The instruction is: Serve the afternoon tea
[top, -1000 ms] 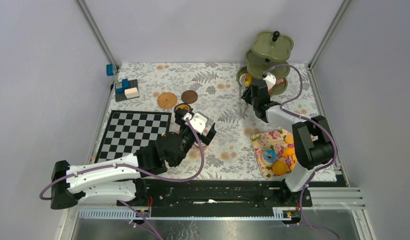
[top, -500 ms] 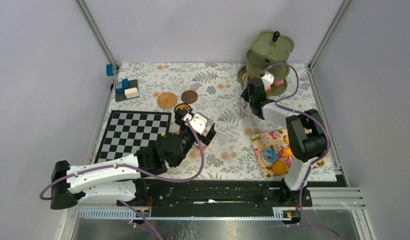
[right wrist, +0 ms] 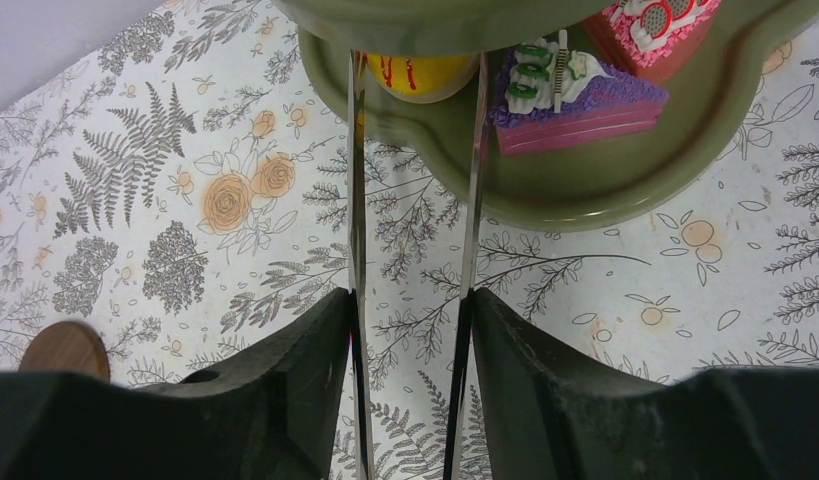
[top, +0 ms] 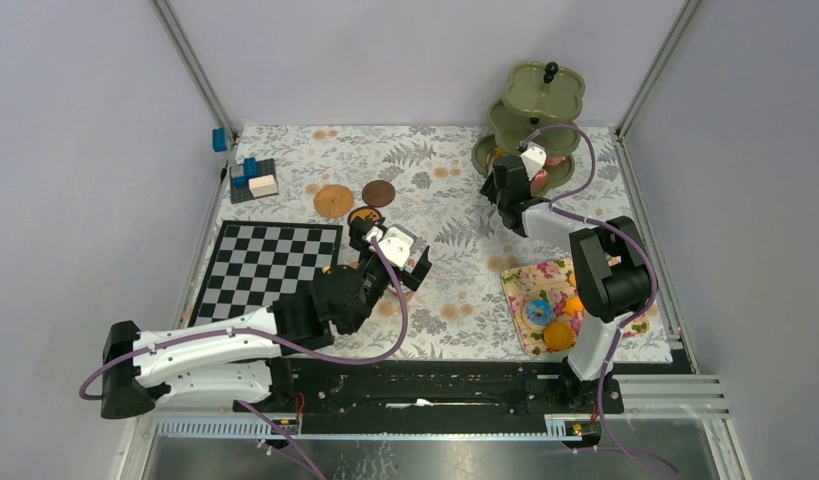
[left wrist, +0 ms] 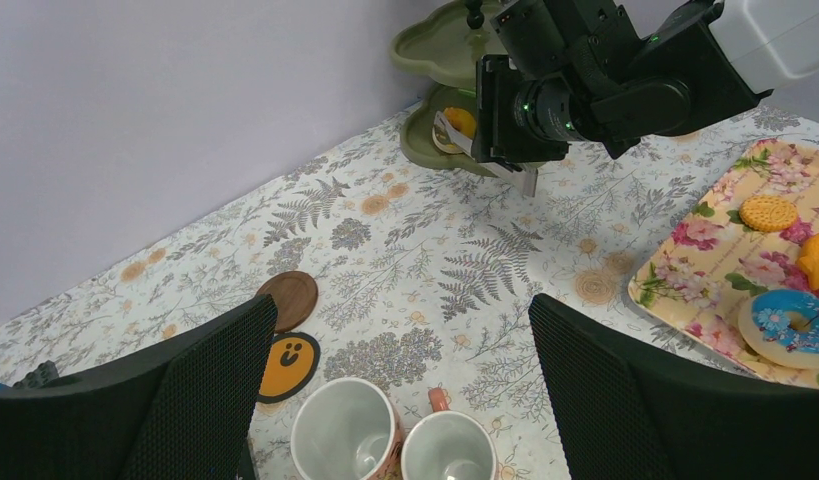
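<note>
right gripper (right wrist: 417, 62) straddles the yellow cake (right wrist: 425, 78) at the stand's (right wrist: 605, 190) 9 o'clock rim; cannot tell if it pinches. a skewed retreat could drag it off.

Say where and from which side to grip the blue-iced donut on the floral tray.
Probably best: grip the blue-iced donut across its ring from straight above, one finger in the hole, the other outside on the side away from the orange piece. It lies flat, hole up, on the floral tray.
</note>
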### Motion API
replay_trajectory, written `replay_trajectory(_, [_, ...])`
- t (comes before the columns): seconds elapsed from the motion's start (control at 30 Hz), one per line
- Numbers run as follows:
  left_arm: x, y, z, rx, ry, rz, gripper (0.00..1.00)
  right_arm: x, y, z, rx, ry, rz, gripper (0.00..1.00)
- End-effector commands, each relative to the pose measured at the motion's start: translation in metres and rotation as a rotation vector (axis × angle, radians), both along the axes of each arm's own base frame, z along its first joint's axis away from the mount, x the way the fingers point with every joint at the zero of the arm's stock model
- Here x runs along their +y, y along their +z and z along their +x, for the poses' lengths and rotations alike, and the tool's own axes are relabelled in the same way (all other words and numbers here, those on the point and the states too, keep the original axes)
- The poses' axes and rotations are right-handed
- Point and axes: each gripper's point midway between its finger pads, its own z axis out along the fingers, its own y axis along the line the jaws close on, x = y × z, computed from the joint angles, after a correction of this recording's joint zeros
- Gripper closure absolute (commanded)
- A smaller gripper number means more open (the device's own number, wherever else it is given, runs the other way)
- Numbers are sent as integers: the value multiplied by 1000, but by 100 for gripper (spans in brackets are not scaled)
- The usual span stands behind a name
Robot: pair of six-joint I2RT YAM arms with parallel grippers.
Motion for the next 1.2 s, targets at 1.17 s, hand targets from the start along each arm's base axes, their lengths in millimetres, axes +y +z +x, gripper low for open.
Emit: replay_trajectory(1.17, [-2,17,-3,3,-21,-55,1,-10,65,-186,172,378,-10,35])
